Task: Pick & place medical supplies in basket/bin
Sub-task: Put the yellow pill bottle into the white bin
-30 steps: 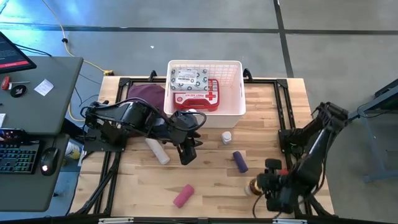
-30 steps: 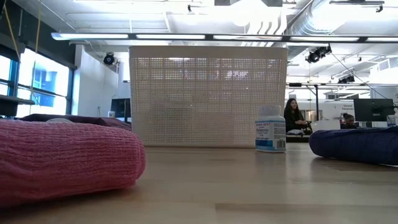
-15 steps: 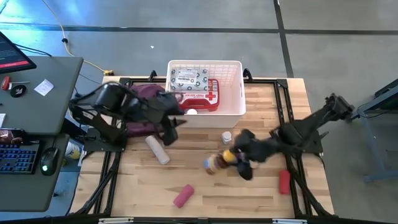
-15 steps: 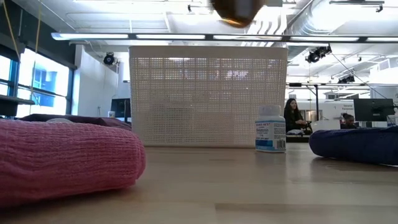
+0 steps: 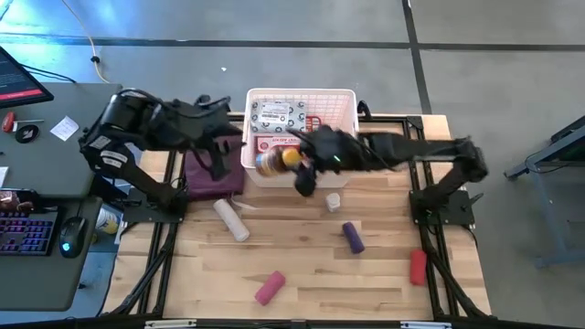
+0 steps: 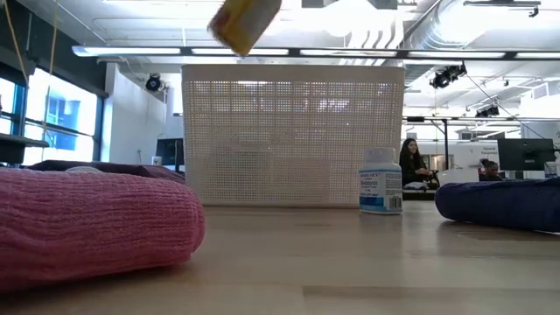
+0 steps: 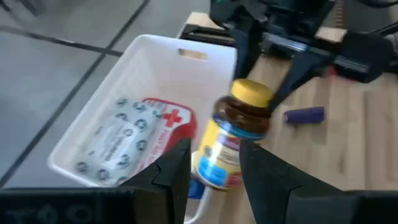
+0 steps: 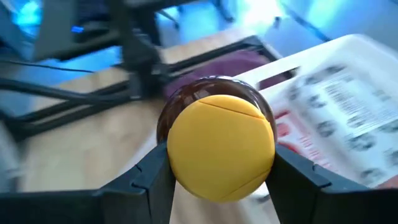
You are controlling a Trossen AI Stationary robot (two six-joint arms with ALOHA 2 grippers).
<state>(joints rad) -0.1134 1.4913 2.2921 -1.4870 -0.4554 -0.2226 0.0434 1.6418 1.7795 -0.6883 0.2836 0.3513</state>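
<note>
The amber jar point(image 5: 272, 163) with a yellow lid point(image 8: 221, 146) is in the air over the near left rim of the white basket point(image 5: 345, 110), in my right gripper point(image 5: 300, 170), whose arm reaches in from the table's right. The low view catches the jar point(image 6: 245, 22) tilted, high above the table. In the basket lie the wipes packet point(image 5: 274, 114) and the red first-aid case point(image 5: 309, 139). My left gripper point(image 5: 219, 151) is open and hovers over the maroon pouch point(image 5: 212, 174), left of the basket; it touches nothing. My right gripper pinches the amber jar between its two fingers point(image 8: 155, 177), one on each side of the jar just below the lid point(image 8: 186, 99). The fingers come slanting down from the table's right. The jar is lifted clear and lies on its side, lid toward the wrist and bottom toward the table's left.
On the table lie a beige roll point(image 5: 231, 220), a pink roll point(image 5: 270, 287), a purple roll point(image 5: 353, 238), a red roll point(image 5: 419, 267) and a small white bottle point(image 5: 334, 201). A desk with keyboard point(image 5: 27, 233) stands left of the table.
My right gripper has lifted the amber jar off the near right of the table and swung it up and toward the far left, to the basket's near rim. My left gripper has drawn back from the table's middle toward the far left, over the maroon pouch.
</note>
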